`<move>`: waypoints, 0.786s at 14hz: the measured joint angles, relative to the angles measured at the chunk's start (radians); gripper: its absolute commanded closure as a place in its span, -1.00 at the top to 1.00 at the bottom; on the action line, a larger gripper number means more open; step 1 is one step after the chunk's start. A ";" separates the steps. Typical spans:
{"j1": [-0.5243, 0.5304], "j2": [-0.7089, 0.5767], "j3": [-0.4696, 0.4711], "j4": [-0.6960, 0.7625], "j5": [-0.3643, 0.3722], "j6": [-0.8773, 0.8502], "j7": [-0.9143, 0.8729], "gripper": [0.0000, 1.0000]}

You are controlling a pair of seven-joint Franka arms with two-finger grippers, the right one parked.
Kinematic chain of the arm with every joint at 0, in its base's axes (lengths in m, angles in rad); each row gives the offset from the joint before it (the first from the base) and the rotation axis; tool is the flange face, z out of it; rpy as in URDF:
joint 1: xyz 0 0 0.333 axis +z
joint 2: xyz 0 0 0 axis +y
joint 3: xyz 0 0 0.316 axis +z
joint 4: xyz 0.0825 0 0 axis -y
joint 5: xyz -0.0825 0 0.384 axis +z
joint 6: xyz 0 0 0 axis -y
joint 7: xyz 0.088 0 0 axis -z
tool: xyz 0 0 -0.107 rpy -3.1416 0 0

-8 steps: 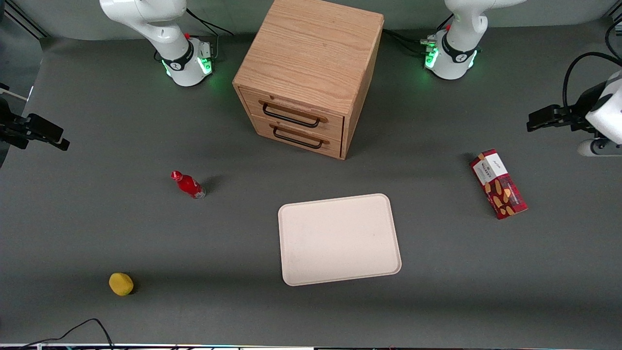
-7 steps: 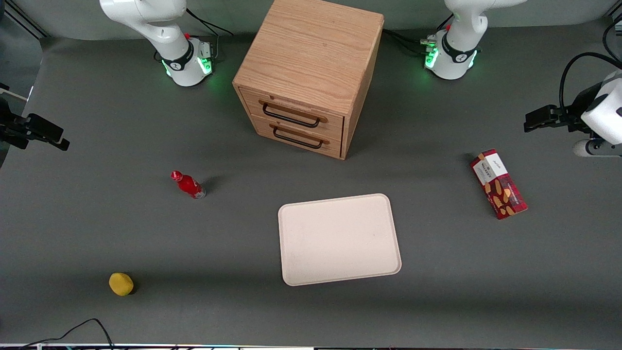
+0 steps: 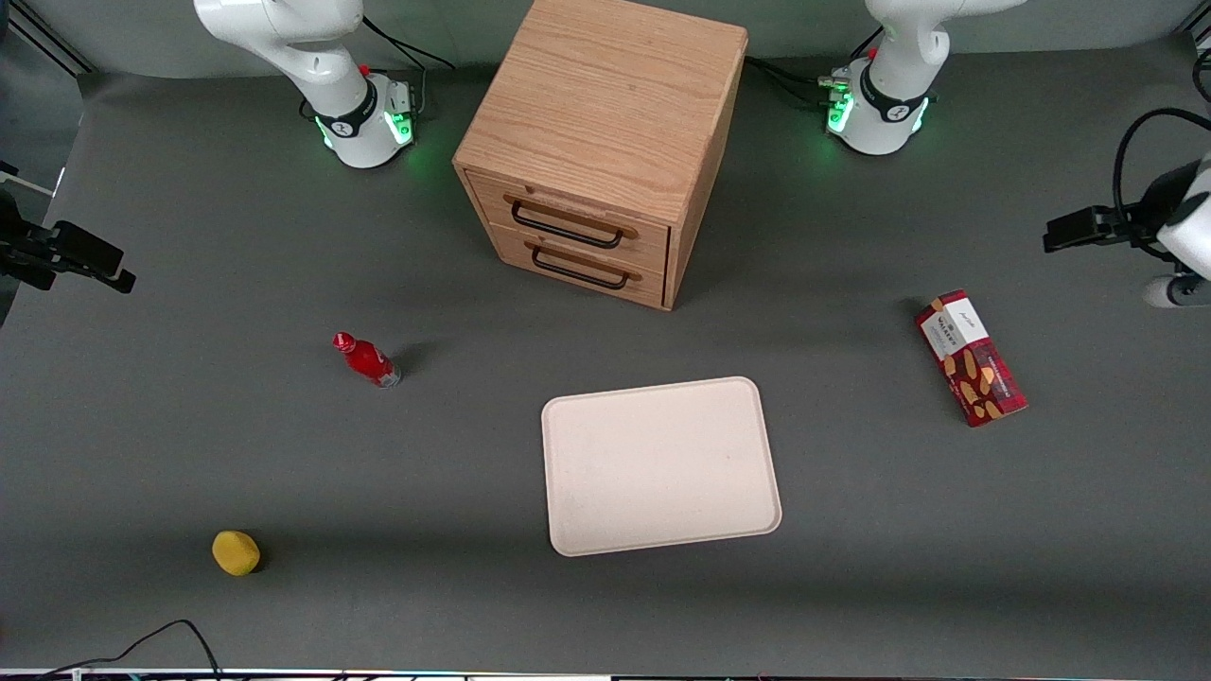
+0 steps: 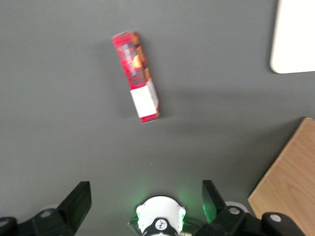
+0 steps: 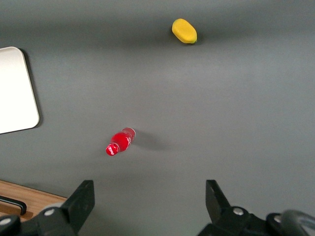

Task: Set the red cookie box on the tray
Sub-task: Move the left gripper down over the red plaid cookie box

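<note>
The red cookie box lay flat on the dark grey table, toward the working arm's end, well apart from the tray and untouched. Its white-labelled end pointed toward the robot bases, its cookie-printed end toward the front camera.

You had the gripper high above the table, near the box but farther from the front camera than it, fingers spread wide with nothing between them. The wrist view showed the box lying slightly askew to the line between the fingers.

You were probably dealing with a light cardboard carton: stiff enough along its length, yet liable to dent under a hard squeeze, and smooth enough to slip. The safest hold looked to be across the narrow width near the middle, so the long box would not tip from either end; a turn of the wrist would be needed to square the fingers to its long sides.

Elsewhere stood a wooden drawer cabinet, a small red bottle and a yellow fruit-like object, all clear of the route to the tray.
</note>
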 measured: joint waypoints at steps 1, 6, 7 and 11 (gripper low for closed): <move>0.000 0.012 0.041 -0.021 0.000 0.023 0.000 1.00; 0.003 0.101 0.136 -0.216 -0.006 0.356 -0.039 1.00; 0.001 0.122 0.132 -0.251 -0.007 0.423 -0.070 1.00; -0.011 0.222 0.121 -0.372 -0.025 0.689 -0.138 1.00</move>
